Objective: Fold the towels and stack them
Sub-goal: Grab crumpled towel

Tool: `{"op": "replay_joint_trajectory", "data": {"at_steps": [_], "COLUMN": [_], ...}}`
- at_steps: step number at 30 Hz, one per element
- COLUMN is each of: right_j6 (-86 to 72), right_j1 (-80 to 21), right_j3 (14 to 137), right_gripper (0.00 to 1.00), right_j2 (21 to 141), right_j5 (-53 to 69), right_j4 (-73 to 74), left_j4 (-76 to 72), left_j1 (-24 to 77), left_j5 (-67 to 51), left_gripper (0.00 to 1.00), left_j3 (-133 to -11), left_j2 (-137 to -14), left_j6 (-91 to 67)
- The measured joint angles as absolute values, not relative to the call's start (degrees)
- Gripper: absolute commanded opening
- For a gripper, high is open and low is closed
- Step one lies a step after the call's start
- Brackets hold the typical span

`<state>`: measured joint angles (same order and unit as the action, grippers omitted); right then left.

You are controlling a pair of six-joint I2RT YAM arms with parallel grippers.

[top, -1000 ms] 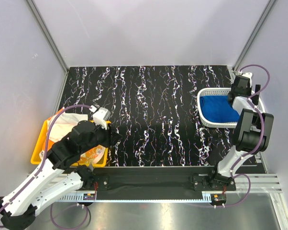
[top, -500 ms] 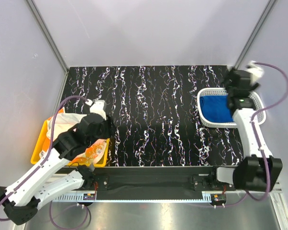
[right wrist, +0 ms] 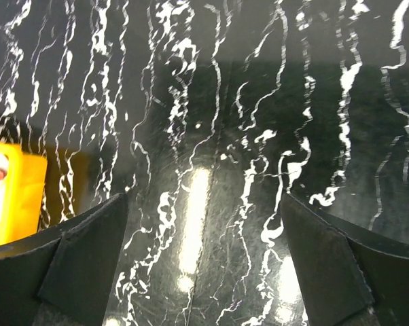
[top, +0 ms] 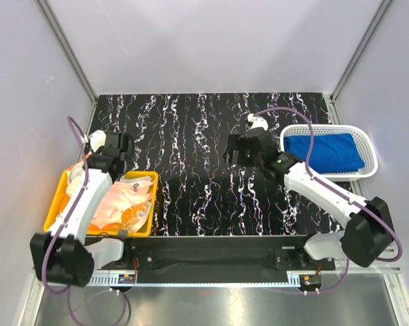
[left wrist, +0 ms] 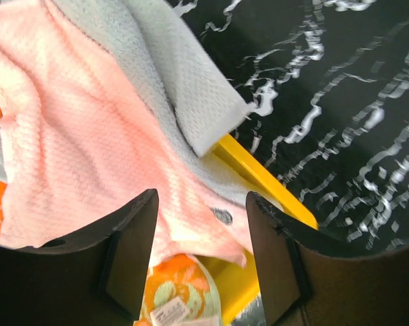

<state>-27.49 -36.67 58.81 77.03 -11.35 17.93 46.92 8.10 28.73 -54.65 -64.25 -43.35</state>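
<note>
While the left gripper (left wrist: 201, 204) hangs over the bin (left wrist: 262, 178): its jaws stand wide with nothing between them, and the pink towel (left wrist: 89, 136) lies right beneath.
Step in hand: as I read it, lifting one towel out of the bin so it can be spread on the bench (top: 198, 129) and folded.
Where to bite: the pink towel lies uppermost, so take that one alone. A free edge or corner should serve better than the middle, because the cloth would then hang flat and not bunch.
Depth: pinch shallow. The off-white towel (left wrist: 184, 88) drapes over the bin's rim and touches the pink one, and the orange towel (left wrist: 181, 299) lies under it. A deep bite may drag two out together.
Lift: straight up and clear of the rim before crossing to the bench, or the cloth may snag on the yellow edge.
Right gripper (right wrist: 201, 200): jaws wide and empty above bare bench near the middle, well placed to take a second corner.
Blue towel (top: 323, 151): lies in the basket (top: 306, 130) at the right end of the bench and looks folded.
Hidden: some of the pink towel's corners run out of the wrist view. The left arm covers part of the bin from above. How many towels lie underneath cannot be told, nor whether the fingertips already touch cloth.
</note>
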Motion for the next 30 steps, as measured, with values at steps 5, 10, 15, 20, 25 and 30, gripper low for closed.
{"op": "replay_joint_trajectory", "data": {"at_steps": [5,10,15,20,25,30], "right_j6": [-27.3,-26.9,-26.8,-26.8,-26.8,-26.7], "right_j1": [-37.1,-37.1,-37.1,-37.1,-37.1,-37.1], "right_j3": [56.5,54.5,53.0,52.2,51.7,51.7], "right_gripper": [1.0,1.0,1.0,1.0,1.0,1.0], "right_j2": [76.4,75.4,74.3,73.9,73.7,73.6], "right_j5": [-9.3,-8.3,-6.9,-6.3,-5.9,-5.0], "right_j4": [16.8,16.3,15.0,14.6,14.4,14.3], "left_j4": [44.0,43.0,41.9,41.3,40.6,40.5], "left_j1": [4.6,1.4,0.9,0.4,-1.1,-2.5], "left_j5": [28.7,28.5,28.0,27.4,27.0,26.2], "left_gripper": [0.55,0.52,0.51,0.39,0.2,0.0], "left_j3": [-53.4,-52.7,-52.7,-52.7,-52.7,-52.8], "left_j2": [-73.5,-76.8,-78.7,-80.8,-81.0,-81.0], "left_j6": [-46.9,-49.7,-51.7,-53.2,-53.9,-53.2]}}
